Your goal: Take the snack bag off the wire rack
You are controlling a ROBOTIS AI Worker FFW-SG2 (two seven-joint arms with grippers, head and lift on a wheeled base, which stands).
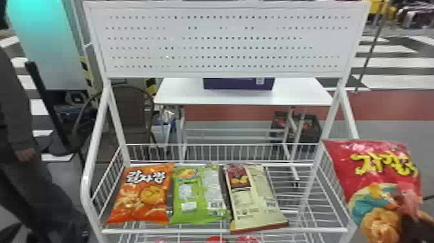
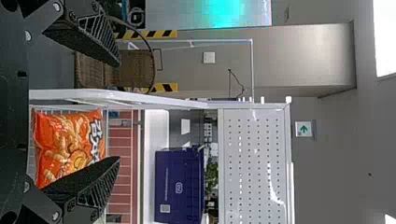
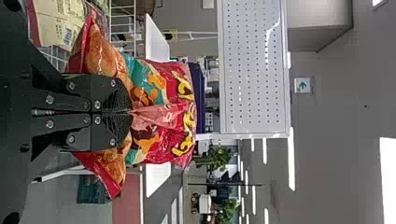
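Right tool pinches red snack bag mid-face, probably for balance; wire rack to its left. Left tool spread, empty.

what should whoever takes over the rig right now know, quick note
Left pincer: open, empty.
Right pincer: shut on the red snack bag, by the wire rack's right side.
Done: bag gripped and looks off the shelf.
Left: probably just keep it clear; no set-down spot is named.
Orange bag, green bag and beige bag lie on the rack.
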